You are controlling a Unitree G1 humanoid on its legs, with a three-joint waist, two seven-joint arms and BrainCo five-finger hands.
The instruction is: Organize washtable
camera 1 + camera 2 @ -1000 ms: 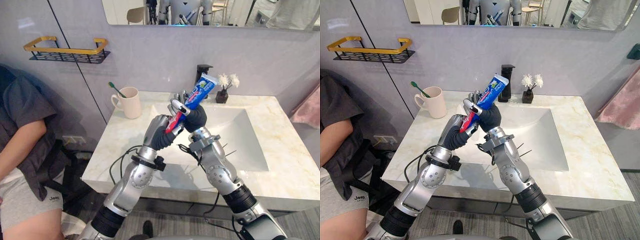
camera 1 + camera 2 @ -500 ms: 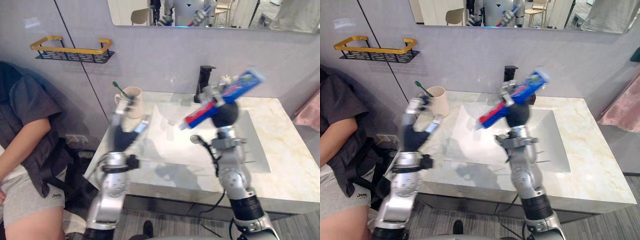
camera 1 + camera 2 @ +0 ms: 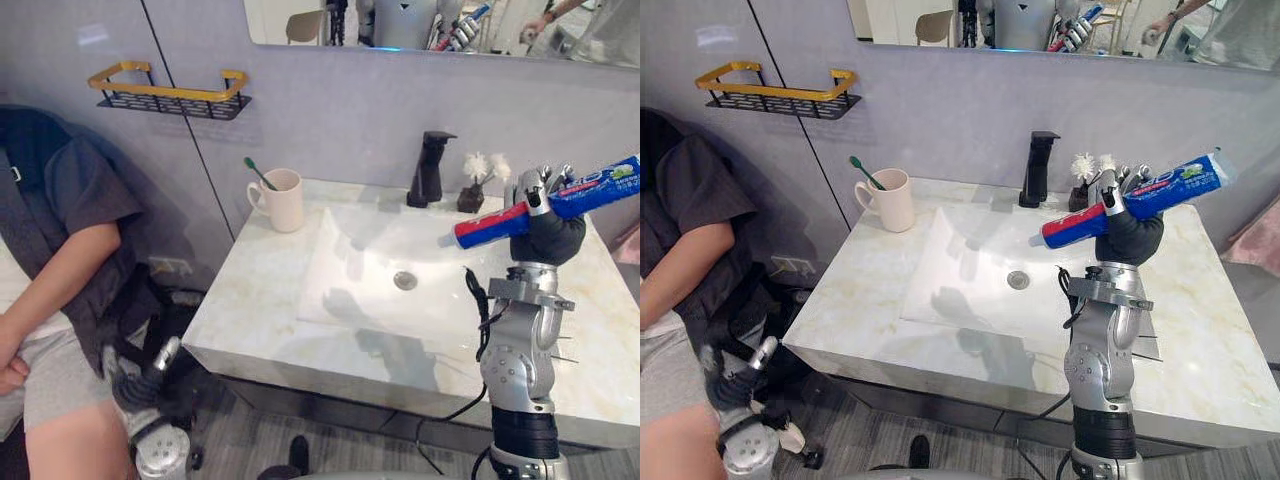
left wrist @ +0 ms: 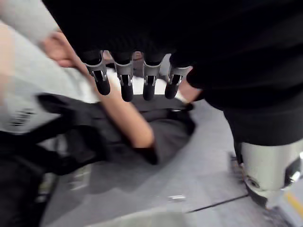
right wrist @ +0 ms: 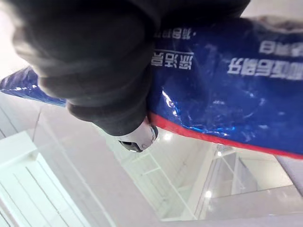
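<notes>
Right hand (image 3: pixel 546 236) is up in the air over the right side of the counter (image 3: pixel 250 312), just past the right edge of the sink (image 3: pixel 345 265). Its fingers are curled tight round a toothpaste tube (image 3: pixel 590 187). The hand has it near the middle. The tube lies almost flat, tipped up a little. Its red end points left over the sink and its blue end sticks out to the right.

I think the tube is light and soft, like a squishy bag. Its skin looks shiny, so it may slip if it is held loosely. If it is squeezed too hard, paste could come out, and I cannot see if a cap is on. The middle looks like a good place to hold it, because then neither end droops.

Left hand (image 4: pixel 135 80) hangs low on the near left, down by the floor. Its fingers are loose and apart, with nothing in them. A person (image 3: pixel 60 240) sits close to it.

On the far left of the counter stands a cup (image 3: pixel 288 201) with a toothbrush (image 3: pixel 257 172) in it. A black tap (image 3: pixel 430 168) and a little pot of flowers (image 3: pixel 480 178) stand at the far edge. A shelf (image 3: pixel 165 92) hangs on the wall to the left. The tube is well apart from the cup, which might be its home.
</notes>
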